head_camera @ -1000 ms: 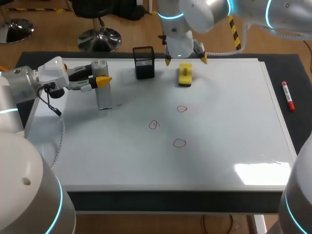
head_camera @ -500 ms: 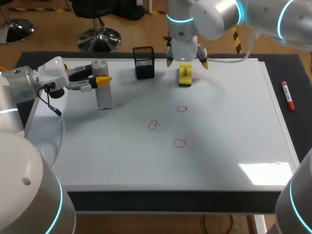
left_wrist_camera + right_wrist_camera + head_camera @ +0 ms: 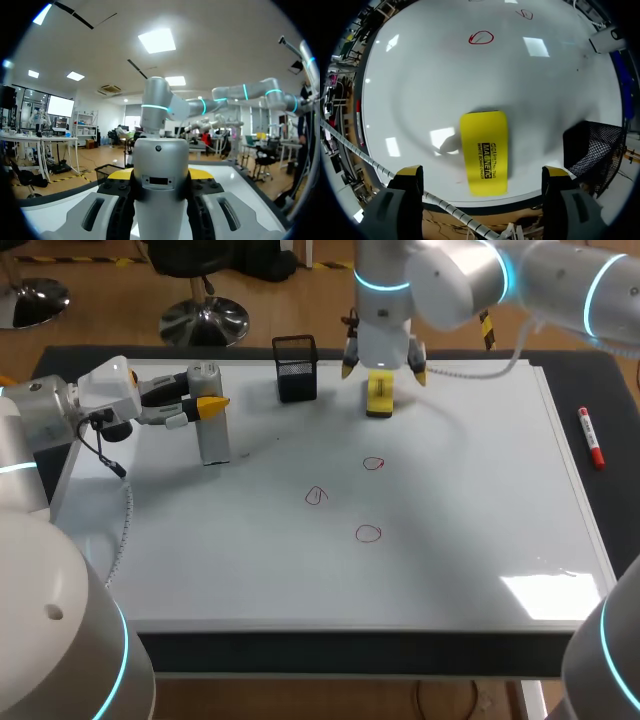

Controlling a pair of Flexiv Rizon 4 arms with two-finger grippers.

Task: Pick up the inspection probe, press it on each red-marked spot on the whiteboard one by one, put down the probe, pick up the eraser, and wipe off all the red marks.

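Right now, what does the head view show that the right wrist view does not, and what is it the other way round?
Only the head view: the left gripper shut on the upright probe, a red pen beside the whiteboard, and a third red circle. Only the right wrist view: the readable lettering on the eraser. Both: the eraser, the black basket, the whiteboard and two red circles.

The eraser [image 3: 379,393] is yellow, the marks [image 3: 369,533] red on the white whiteboard [image 3: 480,500], the mesh basket [image 3: 296,370] black, the probe [image 3: 211,430] silver-grey.
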